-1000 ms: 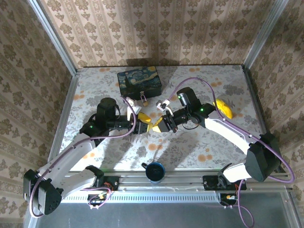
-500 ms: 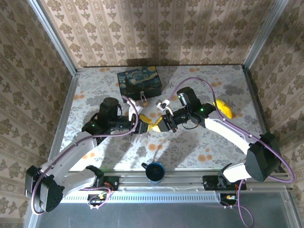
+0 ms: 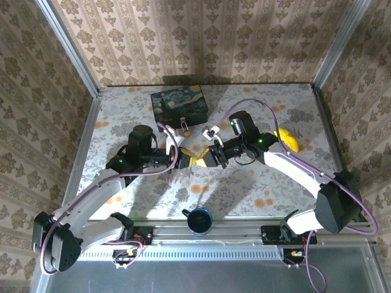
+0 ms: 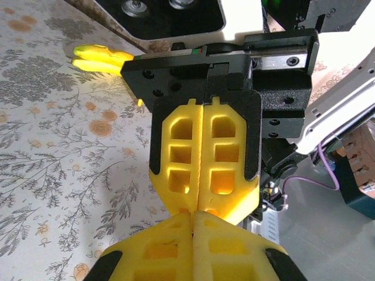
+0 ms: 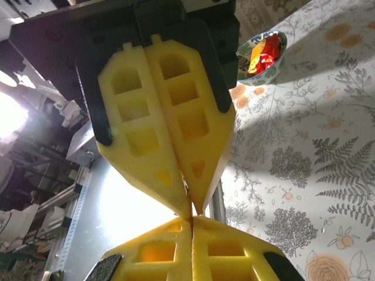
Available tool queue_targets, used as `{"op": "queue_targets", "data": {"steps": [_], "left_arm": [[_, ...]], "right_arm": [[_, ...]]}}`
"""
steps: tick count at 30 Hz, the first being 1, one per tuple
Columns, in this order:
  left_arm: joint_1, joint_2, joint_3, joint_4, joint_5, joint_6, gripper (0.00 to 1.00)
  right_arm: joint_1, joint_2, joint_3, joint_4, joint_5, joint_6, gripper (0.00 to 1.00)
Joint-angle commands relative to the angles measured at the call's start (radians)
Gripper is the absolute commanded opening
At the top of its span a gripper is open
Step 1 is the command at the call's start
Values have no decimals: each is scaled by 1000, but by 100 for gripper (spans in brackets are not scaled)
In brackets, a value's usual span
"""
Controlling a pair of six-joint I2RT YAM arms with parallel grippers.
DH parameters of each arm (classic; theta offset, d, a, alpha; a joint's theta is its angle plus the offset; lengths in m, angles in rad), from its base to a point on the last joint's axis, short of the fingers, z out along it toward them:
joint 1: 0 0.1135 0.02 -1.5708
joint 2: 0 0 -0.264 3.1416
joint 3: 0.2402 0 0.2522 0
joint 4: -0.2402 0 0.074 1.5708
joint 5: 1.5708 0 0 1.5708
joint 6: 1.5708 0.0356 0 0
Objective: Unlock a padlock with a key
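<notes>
Left gripper [image 3: 188,160] and right gripper [image 3: 200,160] meet tip to tip (each one's fingers pressed together) above the surface [image 3: 244,190].

The left arm [image 3: 91,198] and the right arm [image 3: 293,168] have white curved shells between round black joints, each with a small green light. A purple cable [image 3: 244,102] loops along each arm. The fingers [image 4: 181,146] are yellow blocks with rectangular pockets, backed by black plates with small dark screws [image 4: 155,92].
</notes>
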Motion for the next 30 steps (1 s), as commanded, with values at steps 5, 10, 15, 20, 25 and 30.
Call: {"op": "queue_targets", "data": {"steps": [5, 10, 15, 20, 25, 30], "left_arm": [[-10, -7, 22, -29, -121, -42, 0], [14, -16, 24, -12, -168, -85, 0], [65, -32, -3, 48, -175, -156, 0], [107, -34, -24, 83, -164, -208, 0], [136, -43, -44, 108, -175, -255, 0], [170, -69, -65, 155, -196, -350, 0]], "right_arm": [[2, -65, -53, 220, 107, 130, 31], [-1, -89, -76, 225, 178, 139, 47], [-11, -114, -105, 237, 256, 166, 58], [-25, -140, -131, 265, 346, 214, 65], [-42, -167, -157, 312, 412, 293, 68], [-46, -173, -203, 451, 420, 436, 68]]}}
